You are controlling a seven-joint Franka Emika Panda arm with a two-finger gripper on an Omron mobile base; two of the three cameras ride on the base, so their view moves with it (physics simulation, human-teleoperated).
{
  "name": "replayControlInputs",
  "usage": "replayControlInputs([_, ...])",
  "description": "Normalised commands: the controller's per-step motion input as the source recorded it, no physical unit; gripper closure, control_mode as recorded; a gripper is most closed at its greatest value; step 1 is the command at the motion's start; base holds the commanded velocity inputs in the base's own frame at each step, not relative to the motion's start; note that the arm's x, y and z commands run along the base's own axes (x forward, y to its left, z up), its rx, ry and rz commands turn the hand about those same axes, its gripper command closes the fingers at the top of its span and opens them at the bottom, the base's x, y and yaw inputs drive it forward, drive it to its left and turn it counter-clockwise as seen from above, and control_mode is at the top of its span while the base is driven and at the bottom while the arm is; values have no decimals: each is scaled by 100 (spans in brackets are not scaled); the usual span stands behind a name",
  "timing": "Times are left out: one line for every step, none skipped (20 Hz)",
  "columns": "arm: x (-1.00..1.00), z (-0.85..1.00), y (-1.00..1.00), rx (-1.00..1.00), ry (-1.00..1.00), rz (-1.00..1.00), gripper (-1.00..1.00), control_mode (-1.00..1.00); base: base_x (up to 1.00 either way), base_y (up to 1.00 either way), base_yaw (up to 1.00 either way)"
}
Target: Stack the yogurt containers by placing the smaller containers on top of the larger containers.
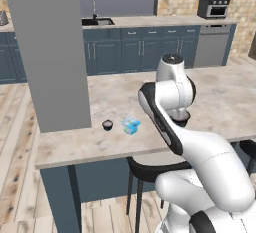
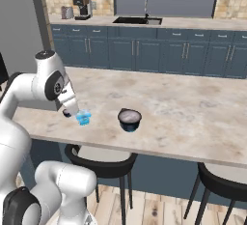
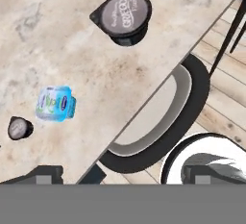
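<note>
Three yogurt containers stand apart on the marble counter (image 2: 193, 113). The larger container, a wide dark cup with a pale lid (image 2: 129, 119) (image 3: 124, 15), is near the front edge. The light-blue boxy container (image 1: 131, 125) (image 2: 84, 118) (image 3: 55, 104) sits to its left. Further left is the tiny dark cup (image 1: 107, 124) (image 3: 19, 128), half hidden by my arm in the right base view. My gripper (image 3: 122, 176) hangs open and empty above the counter's front edge, well clear of all three, its fingertips (image 3: 45, 174) wide apart.
A grey pillar (image 1: 55, 52) rises from the counter's left end, close to the tiny cup. Black bar stools (image 2: 101, 163) (image 2: 222, 180) (image 3: 158, 122) stand under the front edge. Blue cabinets with a sink (image 2: 137, 20) line the back wall.
</note>
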Motion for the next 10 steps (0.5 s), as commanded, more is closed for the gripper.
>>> replayControlInputs([12, -21, 0, 13, 2, -20, -100, -100, 0, 0, 0])
replayControlInputs([11, -21, 0, 15, 1, -18, -100, -100, 0, 0, 0])
replayControlInputs([12, -20, 0, 15, 1, -15, -100, -100, 0, 0, 0])
replayControlInputs([11, -20, 0, 15, 0, -14, -100, -100, 0, 0, 0])
replayControlInputs([12, -21, 0, 16, 0, -13, -100, -100, 0, 0, 0])
replayControlInputs([11, -22, 1, 16, 0, -13, -100, -100, 0, 0, 0])
replayControlInputs([10, -22, 1, 16, 0, -12, -100, -100, 0, 0, 0])
replayControlInputs([11, -21, 0, 17, 0, -11, -100, -100, 0, 0, 0])
replayControlInputs([9, -21, 0, 20, 0, -7, -100, -100, 0, 0, 0])
replayControlInputs([9, -21, 0, 21, 0, -6, -100, -100, 0, 0, 0])
